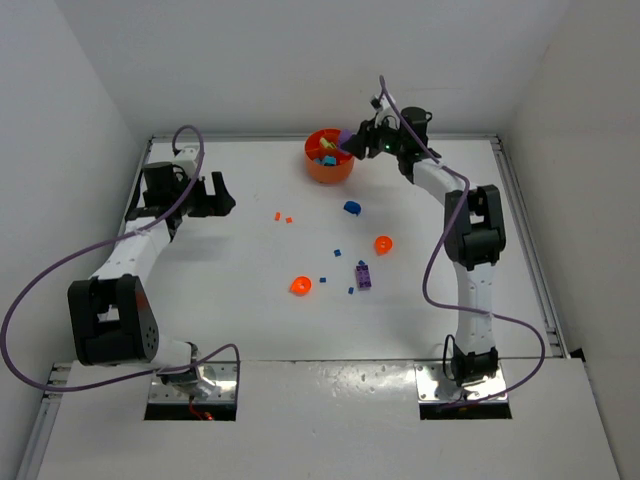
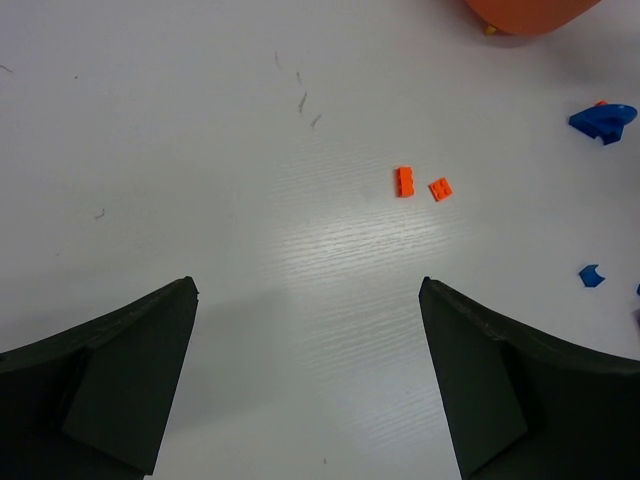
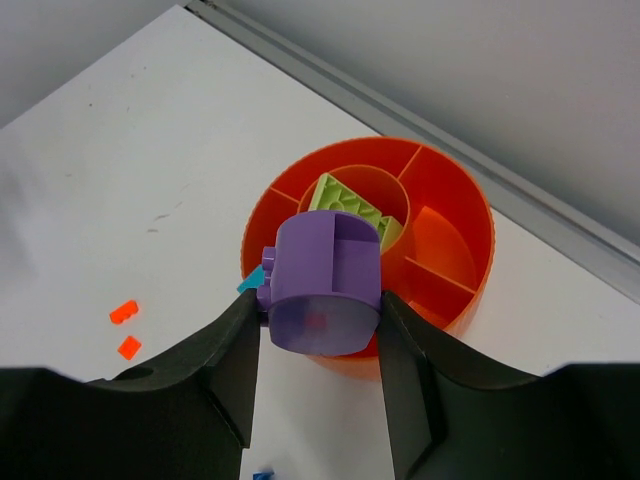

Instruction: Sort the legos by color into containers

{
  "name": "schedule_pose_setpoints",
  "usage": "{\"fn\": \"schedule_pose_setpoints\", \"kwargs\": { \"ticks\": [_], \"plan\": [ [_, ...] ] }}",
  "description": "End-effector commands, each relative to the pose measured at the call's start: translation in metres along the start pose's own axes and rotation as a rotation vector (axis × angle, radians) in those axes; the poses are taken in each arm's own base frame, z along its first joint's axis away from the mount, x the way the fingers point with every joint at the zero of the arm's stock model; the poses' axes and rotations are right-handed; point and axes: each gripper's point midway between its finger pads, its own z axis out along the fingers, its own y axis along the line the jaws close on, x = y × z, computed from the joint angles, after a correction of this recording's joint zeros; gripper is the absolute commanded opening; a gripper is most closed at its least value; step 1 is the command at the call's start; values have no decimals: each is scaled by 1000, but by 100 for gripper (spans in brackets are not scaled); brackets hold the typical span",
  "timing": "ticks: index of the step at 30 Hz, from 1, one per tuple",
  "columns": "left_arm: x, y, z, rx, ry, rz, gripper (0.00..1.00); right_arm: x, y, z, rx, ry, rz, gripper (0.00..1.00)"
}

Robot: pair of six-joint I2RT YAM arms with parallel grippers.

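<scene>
Right claw (image 3: 320,318) grips purple lego (image 3: 325,270) over rim of orange dish (image 3: 478,215). Lime lego (image 3: 345,205) lies in dish's centre compartment. Left claw (image 2: 308,290) gapes wide, well left of dish, above counter (image 2: 200,150).

White table (image 1: 250,300), pale grey walls (image 1: 300,60)

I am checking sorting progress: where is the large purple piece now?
In the right wrist view, the purple piece sits clamped in the right gripper, over the rim of the orange dish, near the lime green piece.
</scene>
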Motion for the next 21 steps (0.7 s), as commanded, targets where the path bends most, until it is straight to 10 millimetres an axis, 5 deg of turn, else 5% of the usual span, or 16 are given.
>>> {"fn": "schedule_pose_setpoints", "kwargs": {
  "ticks": [1, 9, 15, 21],
  "plan": [
    [-20, 1, 1, 12, -55, 4, 100, -15, 4, 8, -46, -55, -67, 0],
    [-15, 1, 4, 21, -46, 1, 100, -10, 1, 12, -46, -47, -69, 0],
    [-17, 1, 4, 21, -54, 4, 100, -7, 3, 16, -54, -33, -103, 24],
    [-17, 1, 4, 21, -54, 4, 100, -10, 6, 21, -63, -40, -123, 28]
  ]
}}
